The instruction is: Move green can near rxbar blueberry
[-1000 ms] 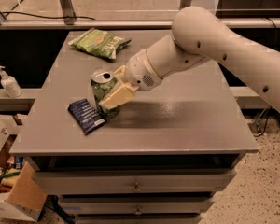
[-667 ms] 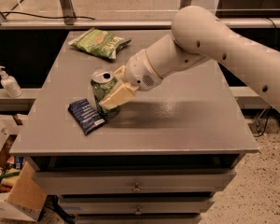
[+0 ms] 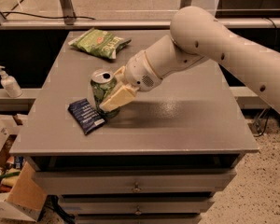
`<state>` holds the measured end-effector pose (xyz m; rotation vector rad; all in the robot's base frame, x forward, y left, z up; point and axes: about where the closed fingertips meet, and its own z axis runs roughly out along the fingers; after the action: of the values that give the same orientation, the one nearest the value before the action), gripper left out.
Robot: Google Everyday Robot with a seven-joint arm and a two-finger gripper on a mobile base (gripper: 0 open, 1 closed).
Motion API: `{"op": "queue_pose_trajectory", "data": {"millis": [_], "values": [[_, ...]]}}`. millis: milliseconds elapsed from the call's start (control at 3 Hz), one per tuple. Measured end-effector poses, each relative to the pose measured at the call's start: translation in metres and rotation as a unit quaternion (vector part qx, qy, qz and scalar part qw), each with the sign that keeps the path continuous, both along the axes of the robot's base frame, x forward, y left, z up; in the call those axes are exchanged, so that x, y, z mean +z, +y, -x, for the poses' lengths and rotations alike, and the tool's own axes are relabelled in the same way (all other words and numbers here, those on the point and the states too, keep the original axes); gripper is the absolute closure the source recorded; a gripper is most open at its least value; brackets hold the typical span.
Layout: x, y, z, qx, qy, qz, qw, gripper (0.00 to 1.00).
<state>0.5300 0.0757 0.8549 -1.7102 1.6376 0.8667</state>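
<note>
The green can (image 3: 101, 87) stands upright on the grey table (image 3: 177, 115), left of the middle, its silver top with pull tab showing. The rxbar blueberry (image 3: 86, 116), a flat dark navy wrapper, lies just in front and to the left of the can, almost touching its base. My gripper (image 3: 109, 97) reaches in from the right and is around the can; one pale finger (image 3: 118, 99) lies across the can's front. The far finger shows just behind and right of the can's top.
A green chip bag (image 3: 99, 42) lies at the table's back left. The white arm (image 3: 214, 45) spans the right half of the table. Drawers (image 3: 135, 186) sit below the top. A soap bottle (image 3: 8, 82) and cardboard boxes (image 3: 14, 190) are to the left.
</note>
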Motion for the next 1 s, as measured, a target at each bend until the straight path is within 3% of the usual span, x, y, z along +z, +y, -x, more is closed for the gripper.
{"op": "queue_pose_trajectory", "data": {"millis": [333,1000], "values": [[-0.0013,0.0003,-0.0001,0.006,0.002,0.003,1.0,0.0],[0.0002,-0.0084,-0.0008,-0.002,0.004,0.006,1.0,0.0]]}}
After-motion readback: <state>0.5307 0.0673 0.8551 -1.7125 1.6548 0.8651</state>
